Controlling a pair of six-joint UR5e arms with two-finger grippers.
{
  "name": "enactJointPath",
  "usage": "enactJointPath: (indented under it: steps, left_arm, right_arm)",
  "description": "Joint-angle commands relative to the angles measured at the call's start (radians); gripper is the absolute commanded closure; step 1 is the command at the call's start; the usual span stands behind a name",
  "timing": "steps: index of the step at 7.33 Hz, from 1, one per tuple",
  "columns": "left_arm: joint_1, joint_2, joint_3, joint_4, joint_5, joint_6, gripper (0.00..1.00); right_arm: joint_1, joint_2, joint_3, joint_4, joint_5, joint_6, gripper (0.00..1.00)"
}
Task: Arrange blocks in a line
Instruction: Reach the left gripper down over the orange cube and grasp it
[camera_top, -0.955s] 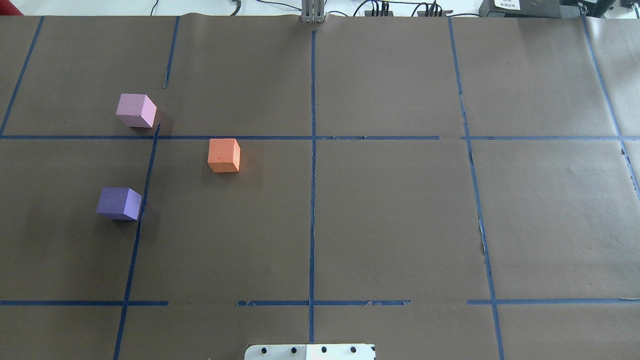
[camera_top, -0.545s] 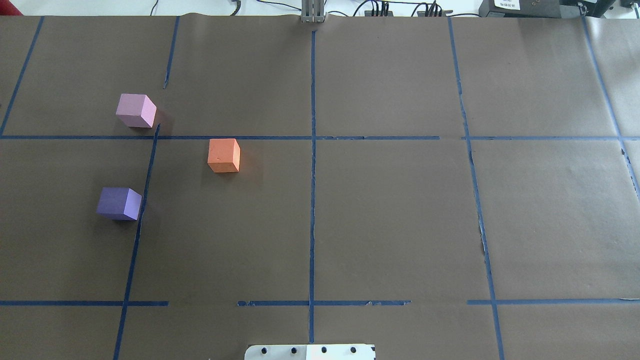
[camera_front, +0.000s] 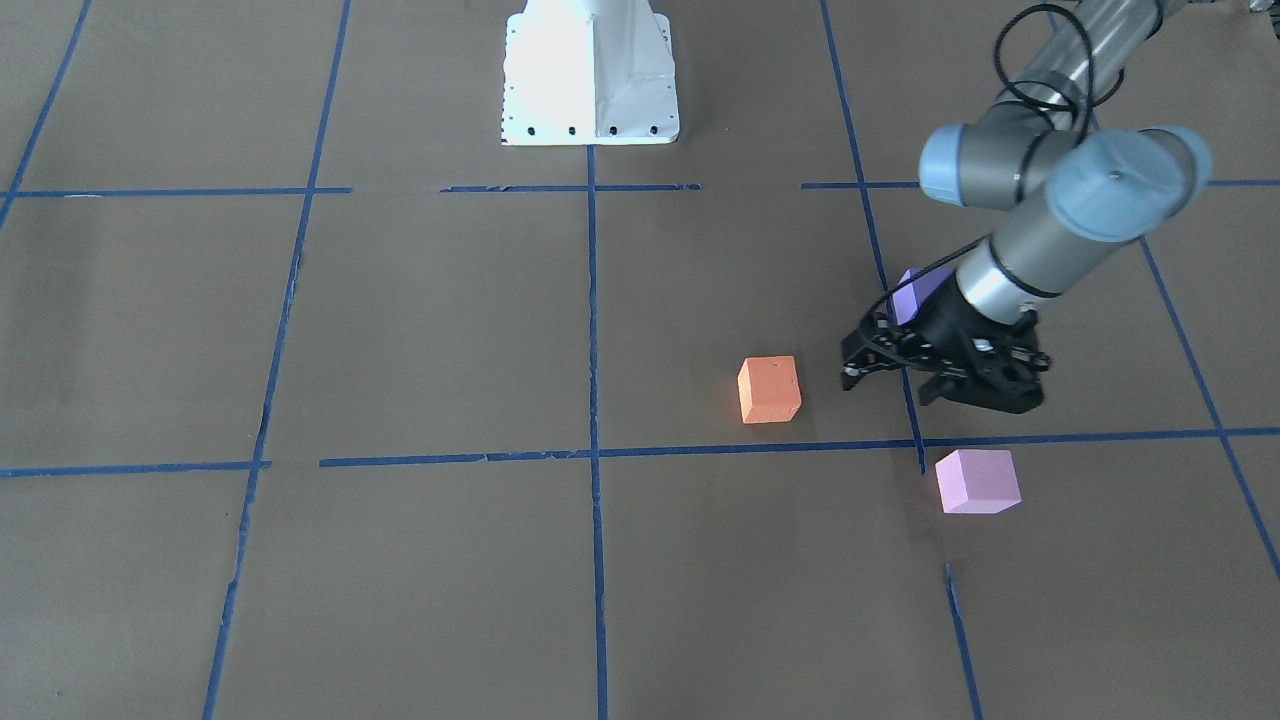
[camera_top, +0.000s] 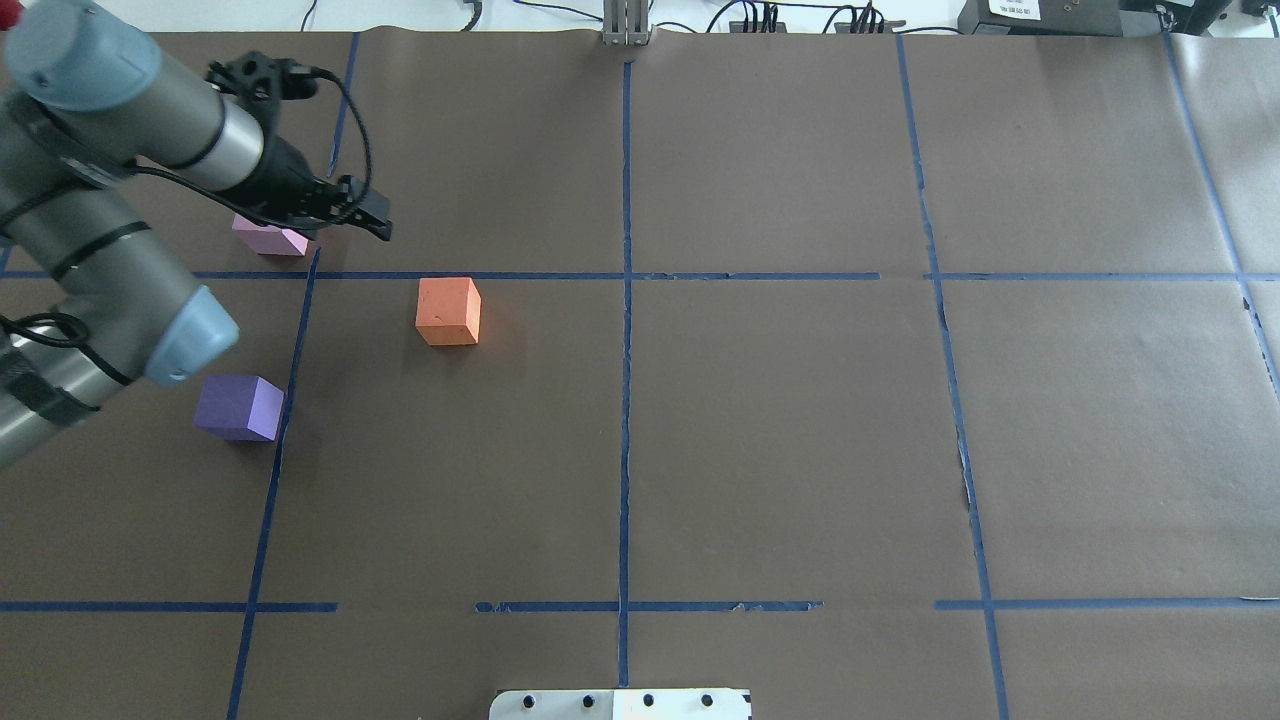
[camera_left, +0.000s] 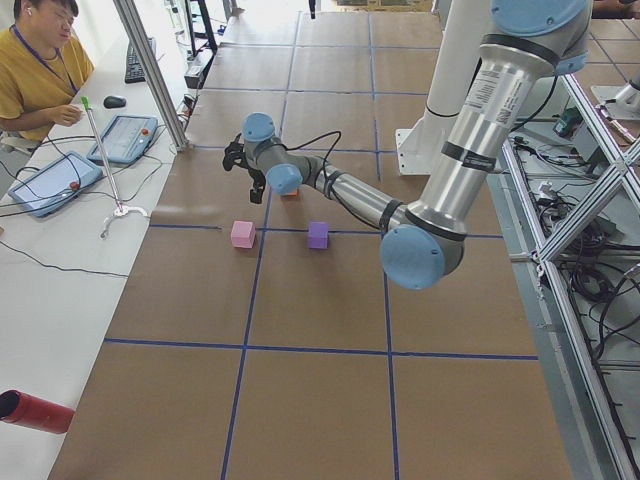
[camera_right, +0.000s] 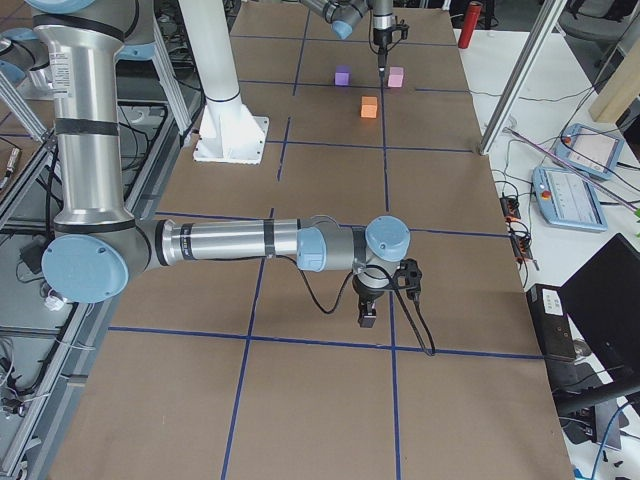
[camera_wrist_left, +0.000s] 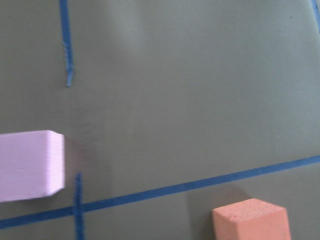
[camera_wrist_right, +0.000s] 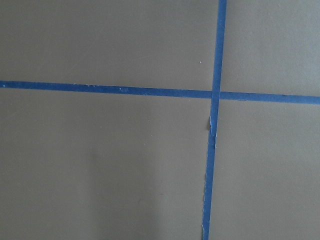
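Note:
Three cubes lie apart on the brown paper on my left side. The orange block (camera_top: 448, 311) (camera_front: 769, 389) (camera_wrist_left: 252, 220) is nearest the middle. The dark purple block (camera_top: 240, 407) (camera_front: 918, 290) is closest to my base, partly behind the arm in the front view. The pale pink block (camera_top: 268, 241) (camera_front: 977, 481) (camera_wrist_left: 30, 165) is farthest out. My left gripper (camera_top: 365, 215) (camera_front: 888, 385) hovers above the table between the pink and orange blocks, open and empty. My right gripper (camera_right: 368, 315) shows only in the exterior right view, low over bare paper; it is open.
Blue tape lines divide the paper into squares. The white base plate (camera_top: 620, 704) (camera_front: 590, 70) is at the near edge. A metal post (camera_top: 627, 25) stands at the far edge. An operator (camera_left: 40, 60) sits with tablets beyond the far side.
My left arm has come into the overhead view from the left and its gripper now partly covers the pink block. The three blocks have not moved.

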Motion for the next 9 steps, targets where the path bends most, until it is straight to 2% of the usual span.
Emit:
enactJointPath:
  steps: [1,4,7,8,9]
  left_arm:
    - [0.102,-0.127,0.041,0.165,0.118,-0.121,0.0]
    - [0.168,-0.112,0.049,0.17,0.252,-0.178,0.0]
    - [0.203,-0.107,0.11,0.154,0.251,-0.183,0.01]
    - [0.202,-0.103,0.11,0.157,0.249,-0.172,0.14]
    - [0.196,-0.103,0.106,0.17,0.237,-0.17,0.65]
  right_arm:
    - [0.0,0.0,0.0,0.0,0.0,0.0,0.0]
    - [0.0,0.0,0.001,0.0,0.0,0.0,0.0]
    - [0.0,0.0,0.001,0.0,0.0,0.0,0.0]
    - [0.0,0.0,0.0,0.0,0.0,0.0,0.0]
    - [0.0,0.0,0.001,0.0,0.0,0.0,0.0]
